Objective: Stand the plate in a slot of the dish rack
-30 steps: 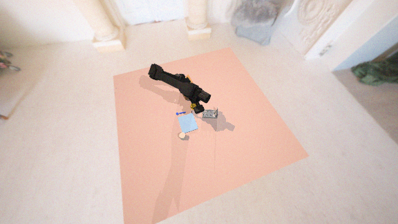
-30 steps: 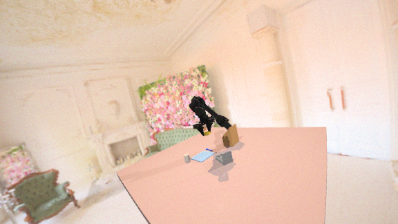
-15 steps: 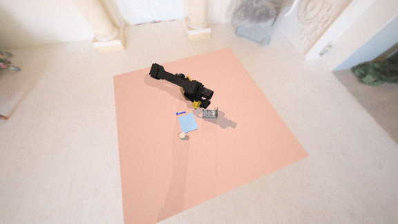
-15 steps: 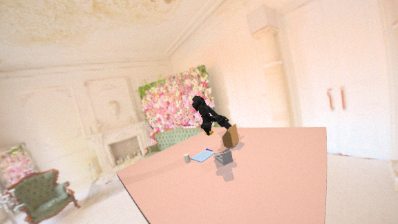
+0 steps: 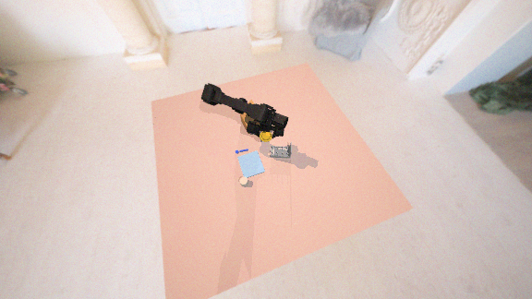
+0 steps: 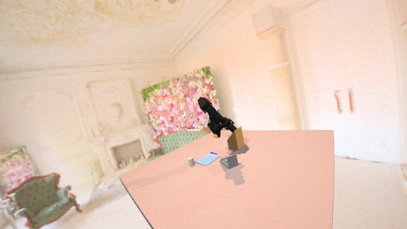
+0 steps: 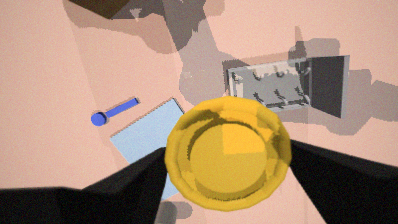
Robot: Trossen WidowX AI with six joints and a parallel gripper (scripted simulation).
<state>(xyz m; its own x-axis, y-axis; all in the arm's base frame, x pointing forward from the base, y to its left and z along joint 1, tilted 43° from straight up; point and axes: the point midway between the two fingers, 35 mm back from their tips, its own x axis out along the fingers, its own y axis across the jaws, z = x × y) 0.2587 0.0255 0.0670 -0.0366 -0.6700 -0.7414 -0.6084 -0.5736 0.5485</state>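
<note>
Fingers of the gripper [image 7: 227,165] are clenched on the yellow plate [image 7: 228,150], one dark finger at its 9 o'clock edge and the other at 3 o'clock. In the wrist view the plate hangs in the air with its dished face toward the camera, well above the pink table top [image 5: 323,194].

Just past the plate's 1 o'clock edge in that view sits the grey dish rack [image 7: 280,85], its rails and pegs showing. A pale blue mat [image 7: 145,137] lies at the plate's 9 o'clock, a blue spoon [image 7: 114,112] beyond it at 10 o'clock. From the top view, a small cup [image 5: 243,181] stands at the mat's 6 o'clock corner.

The risk, as I judge it, is alignment: the plate must be turned edge-down and in line with the rails. If it comes down skewed it may strike a peg, tip the light rack, or fall flat once freed.
</note>
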